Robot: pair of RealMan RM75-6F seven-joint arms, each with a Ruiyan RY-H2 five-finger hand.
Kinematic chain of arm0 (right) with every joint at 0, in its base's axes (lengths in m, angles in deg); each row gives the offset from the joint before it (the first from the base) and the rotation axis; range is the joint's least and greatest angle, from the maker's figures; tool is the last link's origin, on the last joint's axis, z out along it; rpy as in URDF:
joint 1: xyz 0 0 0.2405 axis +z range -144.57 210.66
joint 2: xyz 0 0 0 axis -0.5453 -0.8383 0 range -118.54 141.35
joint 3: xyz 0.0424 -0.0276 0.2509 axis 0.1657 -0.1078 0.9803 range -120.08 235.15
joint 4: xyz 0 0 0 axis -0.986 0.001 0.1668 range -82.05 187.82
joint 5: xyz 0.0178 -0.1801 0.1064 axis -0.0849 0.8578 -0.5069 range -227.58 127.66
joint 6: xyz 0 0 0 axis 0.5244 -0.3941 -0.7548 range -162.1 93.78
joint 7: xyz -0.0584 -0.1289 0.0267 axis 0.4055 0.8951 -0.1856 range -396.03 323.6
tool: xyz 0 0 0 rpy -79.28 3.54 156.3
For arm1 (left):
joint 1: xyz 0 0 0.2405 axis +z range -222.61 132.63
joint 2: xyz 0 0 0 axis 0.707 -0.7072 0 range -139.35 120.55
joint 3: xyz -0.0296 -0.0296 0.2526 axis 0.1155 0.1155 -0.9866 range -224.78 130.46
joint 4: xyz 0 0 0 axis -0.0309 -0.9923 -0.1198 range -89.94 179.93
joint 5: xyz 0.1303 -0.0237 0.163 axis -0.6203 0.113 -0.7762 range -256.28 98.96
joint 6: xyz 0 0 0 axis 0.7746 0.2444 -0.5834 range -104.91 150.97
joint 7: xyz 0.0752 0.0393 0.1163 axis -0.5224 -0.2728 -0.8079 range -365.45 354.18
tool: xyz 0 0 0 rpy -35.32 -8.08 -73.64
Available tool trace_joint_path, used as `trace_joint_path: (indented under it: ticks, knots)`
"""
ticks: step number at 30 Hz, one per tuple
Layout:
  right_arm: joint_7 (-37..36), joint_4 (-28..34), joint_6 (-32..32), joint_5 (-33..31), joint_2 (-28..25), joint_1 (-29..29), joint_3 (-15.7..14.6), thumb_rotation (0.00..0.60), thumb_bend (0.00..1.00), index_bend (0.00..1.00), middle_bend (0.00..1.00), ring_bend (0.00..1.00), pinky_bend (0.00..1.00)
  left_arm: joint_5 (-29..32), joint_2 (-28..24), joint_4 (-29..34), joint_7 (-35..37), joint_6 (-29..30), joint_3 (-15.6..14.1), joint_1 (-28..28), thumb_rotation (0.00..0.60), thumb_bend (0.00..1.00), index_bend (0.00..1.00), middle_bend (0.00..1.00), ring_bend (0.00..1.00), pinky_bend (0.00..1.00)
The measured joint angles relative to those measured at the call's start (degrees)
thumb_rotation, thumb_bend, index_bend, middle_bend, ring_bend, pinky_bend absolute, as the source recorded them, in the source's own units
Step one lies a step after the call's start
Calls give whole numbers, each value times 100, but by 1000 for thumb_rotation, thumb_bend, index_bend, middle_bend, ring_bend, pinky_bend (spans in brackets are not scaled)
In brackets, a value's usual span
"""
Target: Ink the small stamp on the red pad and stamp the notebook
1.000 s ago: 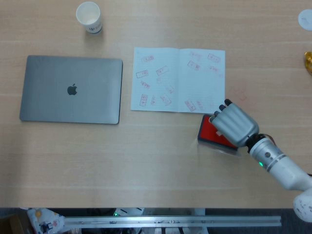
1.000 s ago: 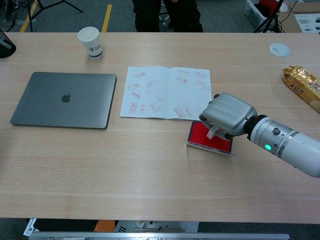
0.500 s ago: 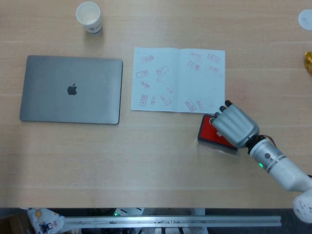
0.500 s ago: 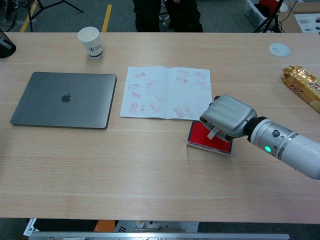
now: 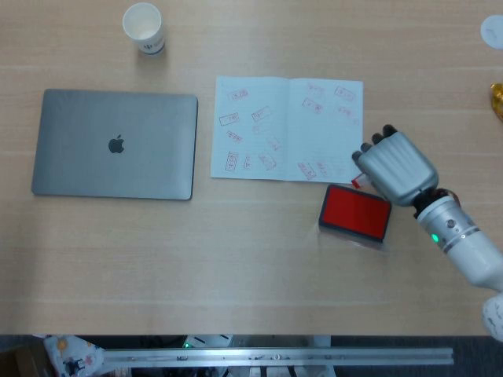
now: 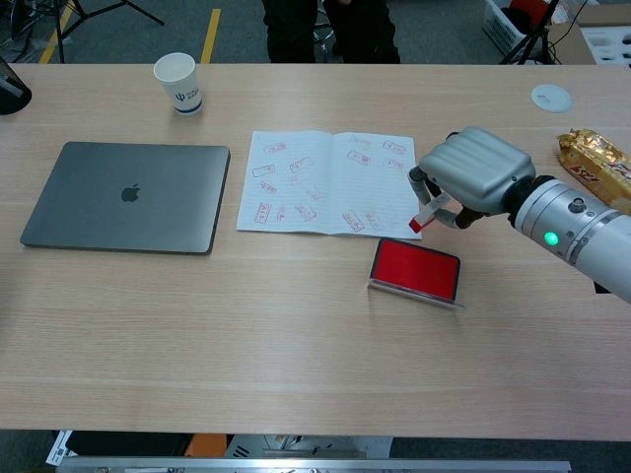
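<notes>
Since a second ago the right hand (image 6: 473, 180) has lifted off the red pad (image 6: 415, 268) and moved farther away, now hovering over the worktop (image 6: 296, 335) just right of the notebook's (image 6: 328, 181) right edge. Fingers (image 5: 376, 141) are curled, pinching the small stamp (image 6: 423, 218); its red tip points down-left, close to the notebook's near right corner. Whether the tip touches the paper cannot be told. Pad now fully uncovered, lying open on the worktop, near side of the notebook and just left of the forearm. Notebook lies open and flat, both pages carrying many red stamp marks. Left hand not visible in either view.

Elsewhere: closed grey laptop (image 5: 115, 144) left of the notebook; paper cup (image 5: 145, 27) upright at the far left; gold snack packet (image 6: 598, 171) and small white disc (image 6: 551, 97) at the far right.
</notes>
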Motion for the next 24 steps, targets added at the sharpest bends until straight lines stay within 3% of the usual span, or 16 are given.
trace_joint_path:
  ticks: [9,24]
  knots:
    - [234,-157,-186,-1068,57,421,421,600,488,823,569,417,322,-2,-67,57,4,-65,-40,-3,600,300,164,237,237,182]
    - [730,-1226,-315,-2114,982,1114,601,600,487,840,569,417,322,91,-59,31,-29,-116,-16,-14,600,300,164,237,238,183]
